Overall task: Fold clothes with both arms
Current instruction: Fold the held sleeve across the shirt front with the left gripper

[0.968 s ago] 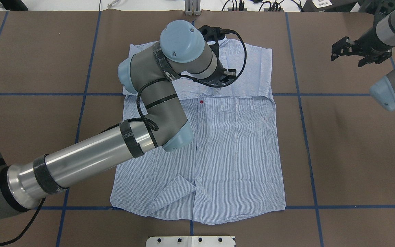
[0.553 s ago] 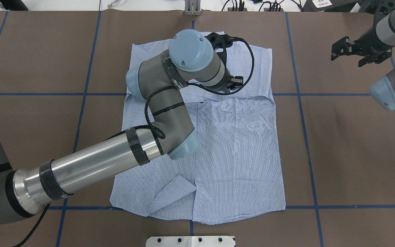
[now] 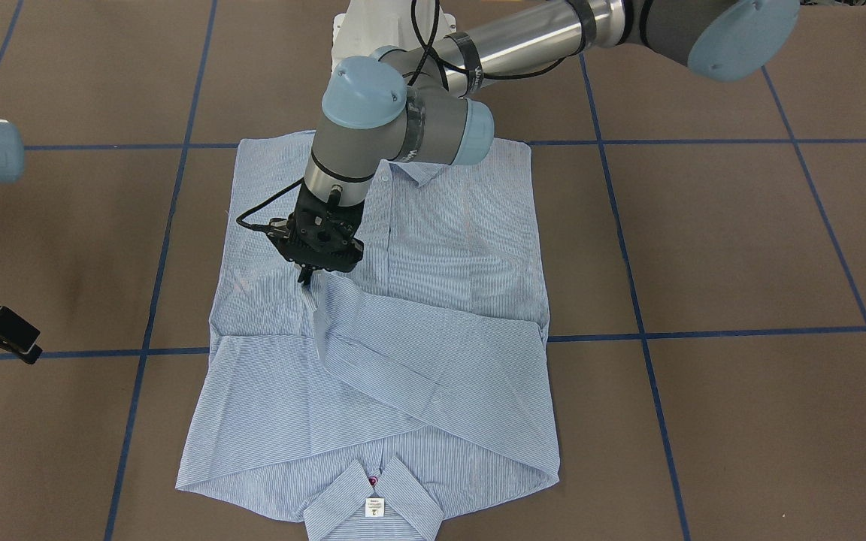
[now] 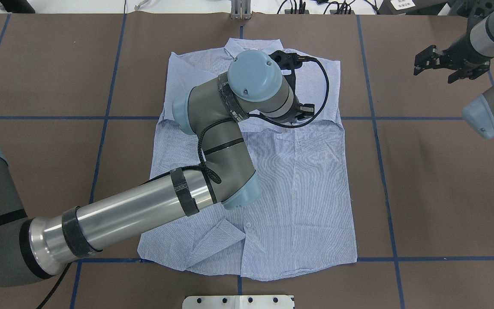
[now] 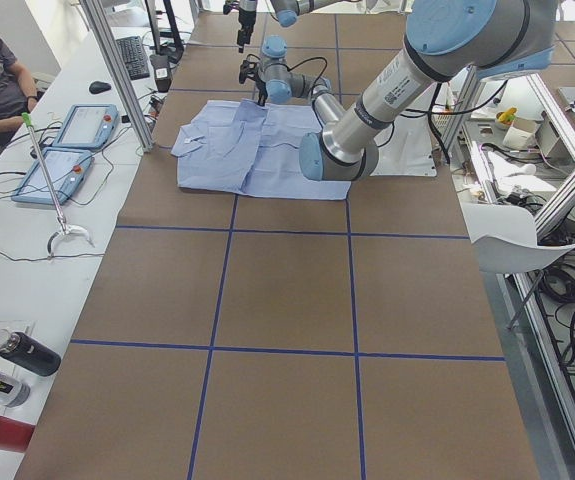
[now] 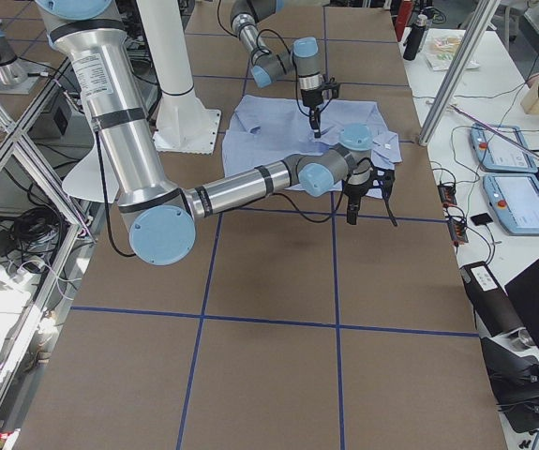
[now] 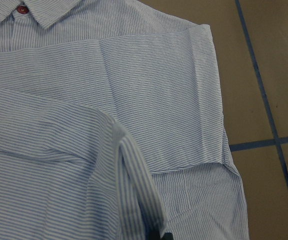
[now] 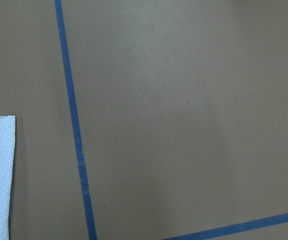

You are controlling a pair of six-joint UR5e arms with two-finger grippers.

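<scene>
Pinching a sleeve (image 3: 418, 353) of the shirt (image 3: 463, 225), the left claw (image 3: 305, 279) hung above it; the right claw (image 4: 435, 68) was spread, well apart.

The shirt (image 3: 433, 361) is thin woven cloth, matt and soft, finely striped and faintly creased, with a glossy red button (image 7: 21, 9) at the collar. The table (image 4: 444, 193) is covered in smooth, matt brown sheeting that looks like paper, crossed by lines of blue tape (image 4: 58, 117). The left arm (image 4: 131, 210) has a shiny brushed-metal tube, matt grey housings, smooth pale blue plastic caps (image 4: 254, 73) and a black rubbery cable (image 4: 325, 81); the left gripper (image 3: 305, 282) looks like matt black plastic.
</scene>
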